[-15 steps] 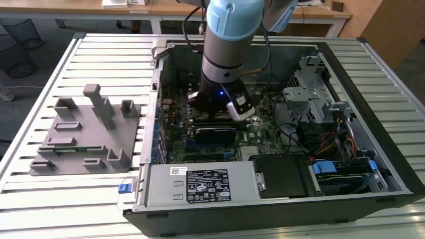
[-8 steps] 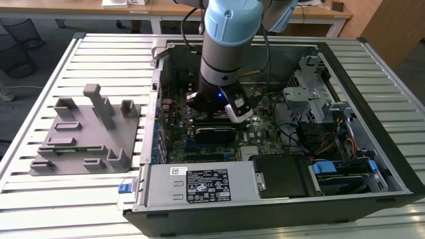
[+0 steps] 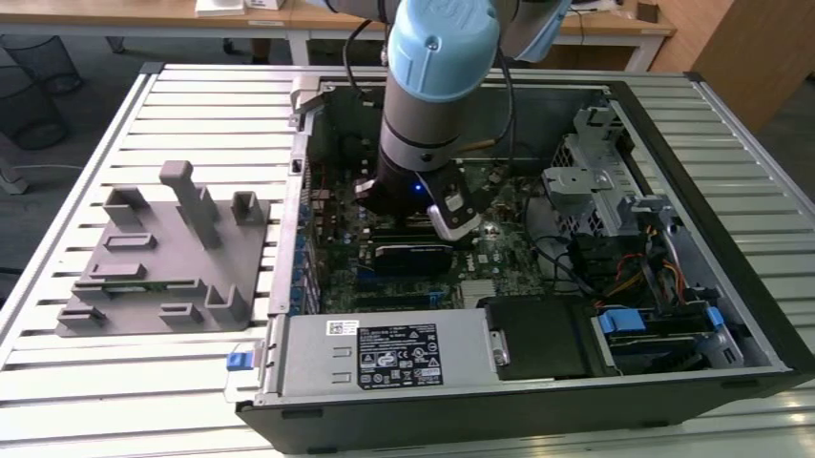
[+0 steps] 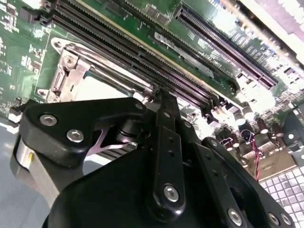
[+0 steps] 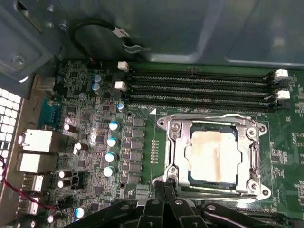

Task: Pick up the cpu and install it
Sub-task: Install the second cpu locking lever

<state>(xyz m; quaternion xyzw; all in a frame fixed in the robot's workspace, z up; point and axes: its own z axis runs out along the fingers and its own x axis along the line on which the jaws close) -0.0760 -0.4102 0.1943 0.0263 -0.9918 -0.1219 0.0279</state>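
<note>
**A slatted metal table with two things on it**

The table [image 3: 191, 105] is pale metal, its top made of long parallel slats with narrow grooves between them. Two things sit directly on it in the exterior view. At about nine o'clock stands a grey fixture [image 3: 166, 262], a flat base with several upright posts and blocks rising from it. From the centre out to three o'clock lies an open computer case [image 3: 535, 382], resting on its side with the inside facing up, its dark frame reaching close to the table's edge at six o'clock. The fixture and the case sit just beside each other, with a narrow strip of slats between them.
</note>
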